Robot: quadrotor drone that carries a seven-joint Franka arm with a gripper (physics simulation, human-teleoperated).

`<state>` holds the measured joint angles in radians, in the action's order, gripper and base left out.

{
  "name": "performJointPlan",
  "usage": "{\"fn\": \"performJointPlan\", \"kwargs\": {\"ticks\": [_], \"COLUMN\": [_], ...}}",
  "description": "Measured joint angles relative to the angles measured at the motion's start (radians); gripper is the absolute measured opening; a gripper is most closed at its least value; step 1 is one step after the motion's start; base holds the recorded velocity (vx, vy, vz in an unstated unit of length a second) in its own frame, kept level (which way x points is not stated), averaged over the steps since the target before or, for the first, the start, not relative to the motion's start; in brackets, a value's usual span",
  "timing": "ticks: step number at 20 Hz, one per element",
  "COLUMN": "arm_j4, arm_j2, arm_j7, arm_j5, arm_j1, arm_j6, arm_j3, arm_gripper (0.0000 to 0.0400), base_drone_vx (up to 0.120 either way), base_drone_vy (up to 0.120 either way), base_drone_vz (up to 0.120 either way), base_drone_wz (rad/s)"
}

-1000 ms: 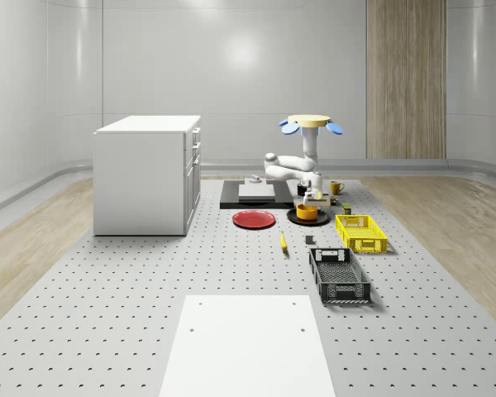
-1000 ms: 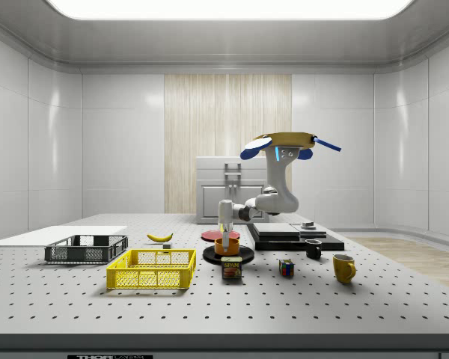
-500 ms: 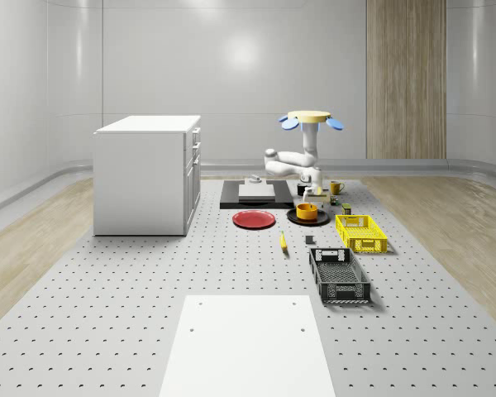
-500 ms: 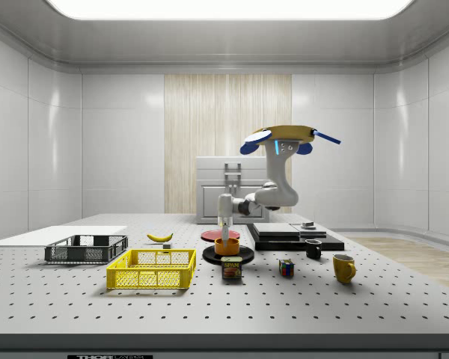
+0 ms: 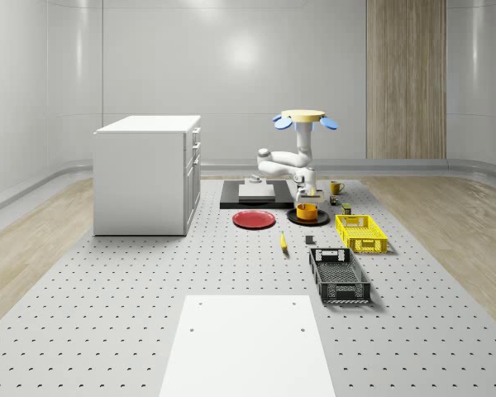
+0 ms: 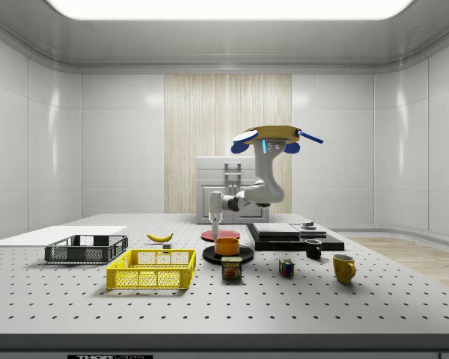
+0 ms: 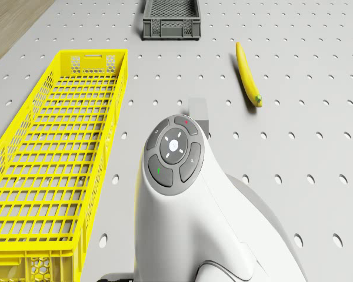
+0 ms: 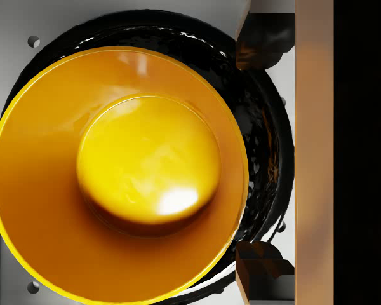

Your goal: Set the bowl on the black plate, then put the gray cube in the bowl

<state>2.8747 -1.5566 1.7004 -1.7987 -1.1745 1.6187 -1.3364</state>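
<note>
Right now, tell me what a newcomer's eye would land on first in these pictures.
First the drone, hovering above the table behind the black plate, its white arm bent down so the gripper hangs just above the orange bowl, which sits on that plate. Next the yellow crate, in front of the bowl in the side view.

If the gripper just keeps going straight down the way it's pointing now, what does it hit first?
Most likely the orange bowl, which sits on the black plate. The wrist view looks straight down into it, and in the side view the gripper hangs above the bowl's side-view-left rim, so it may meet the rim rather than the middle.
</note>
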Motion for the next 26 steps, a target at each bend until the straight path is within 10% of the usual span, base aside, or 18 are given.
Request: {"fn": "performJointPlan", "kwargs": {"ticks": [26], "arm_j4": [0.000], "arm_j2": [-0.002], "arm_j7": [0.000], "arm_j5": [0.001], "arm_j1": [0.000], "arm_j6": [0.002], "arm_j3": [0.000], "arm_gripper": [0.0400], "base_drone_vx": [0.120], "base_drone_vy": [-0.022], "base_drone_vz": [-0.017], "base_drone_wz": [0.000]}}
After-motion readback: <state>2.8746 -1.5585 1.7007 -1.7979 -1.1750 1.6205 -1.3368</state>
